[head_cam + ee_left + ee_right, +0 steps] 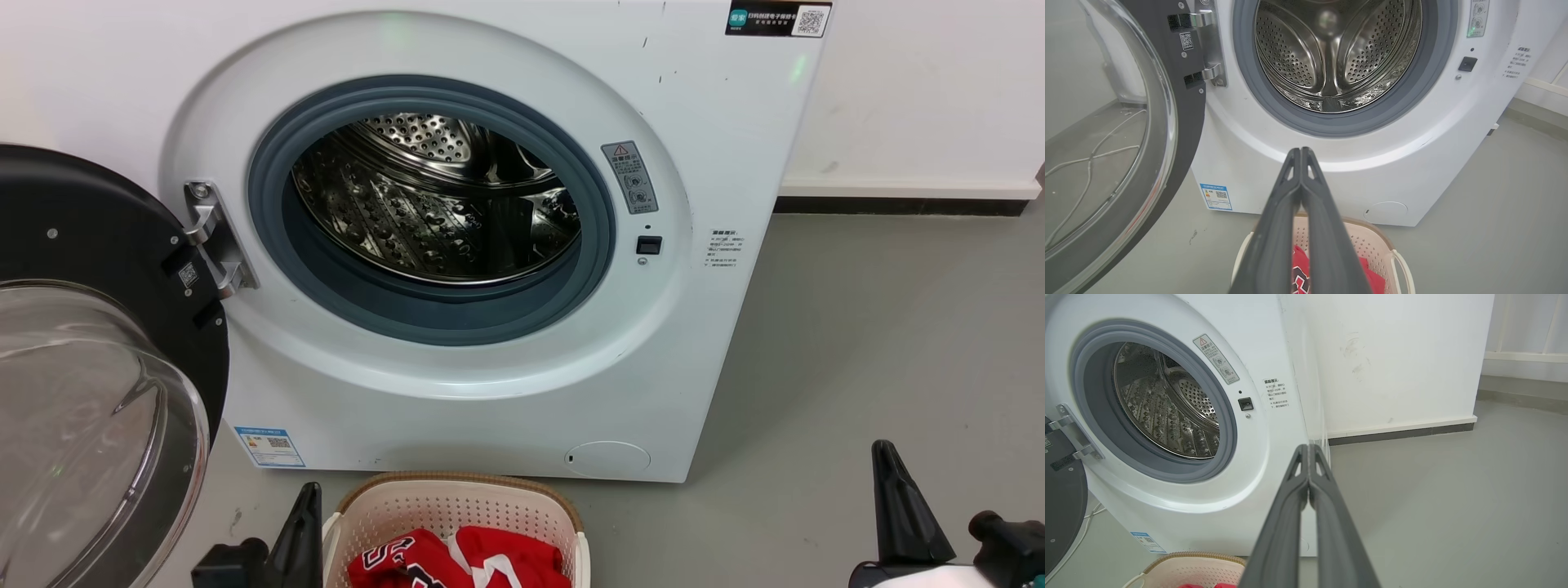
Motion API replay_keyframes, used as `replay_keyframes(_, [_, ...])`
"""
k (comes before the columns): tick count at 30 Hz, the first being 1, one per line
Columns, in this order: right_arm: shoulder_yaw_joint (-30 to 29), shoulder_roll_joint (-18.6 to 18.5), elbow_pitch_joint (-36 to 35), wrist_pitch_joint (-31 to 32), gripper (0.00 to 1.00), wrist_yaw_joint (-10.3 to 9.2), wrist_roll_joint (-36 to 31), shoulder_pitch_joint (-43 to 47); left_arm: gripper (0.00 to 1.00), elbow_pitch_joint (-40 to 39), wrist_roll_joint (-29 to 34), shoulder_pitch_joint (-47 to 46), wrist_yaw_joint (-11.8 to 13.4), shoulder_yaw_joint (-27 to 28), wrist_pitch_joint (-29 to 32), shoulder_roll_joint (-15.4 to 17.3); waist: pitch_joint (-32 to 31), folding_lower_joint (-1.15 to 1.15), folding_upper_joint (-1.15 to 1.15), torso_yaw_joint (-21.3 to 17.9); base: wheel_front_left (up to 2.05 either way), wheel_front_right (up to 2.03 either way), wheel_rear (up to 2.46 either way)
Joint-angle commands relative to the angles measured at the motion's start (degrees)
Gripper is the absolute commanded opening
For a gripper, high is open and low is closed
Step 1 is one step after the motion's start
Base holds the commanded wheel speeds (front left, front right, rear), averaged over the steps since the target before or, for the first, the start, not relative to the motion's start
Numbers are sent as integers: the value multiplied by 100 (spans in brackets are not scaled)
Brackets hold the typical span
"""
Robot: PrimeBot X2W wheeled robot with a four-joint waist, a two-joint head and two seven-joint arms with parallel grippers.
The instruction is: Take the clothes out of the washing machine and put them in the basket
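1. Left gripper (1300, 152): two long dark fingers pressed together and holding nothing, the tips pointing at the white front panel below the porthole (1331, 57).
2. Right gripper (1309, 449): its fingers are likewise closed and empty, over the grey floor (1453, 498) by the machine's right corner.
3. Clothes (490, 559): bright red soft fabric with black-and-white lettering and white trim, crumpled inside the basket. In the head view they lie just right of the left gripper and well apart from the right gripper.
4. Basket (457, 478): cream plastic with perforated walls and a brown woven-look rim, standing on the floor just before the washing machine.
5. Washing machine (718, 180): white, with a grey-rimmed porthole and a perforated steel drum (433, 204). The black-framed glass door (90, 384) is swung open at the left.
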Motion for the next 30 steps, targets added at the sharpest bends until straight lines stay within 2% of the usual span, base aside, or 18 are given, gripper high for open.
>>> replay_keyframes(1, [2, -25, -62, 26, 0, 0, 151, -133, 0, -65, -152, -160, -20, 47, 33, -9, 1, 0, 0, 0, 0, 0, 0])
replay_keyframes(14, [-6, -60, 131, 367, 0, -1, 1686, -388, 0, -11, -1718, -368, -103, 147, 361, -33, 38, 0, 0, -14, 0, 0, 0])
replay_keyframes(30, [-24, -79, 303, 690, 0, -1, 3065, -615, 0, 73, -3132, -583, -178, 265, 688, -55, 77, 0, 0, -28, 0, 0, 0])
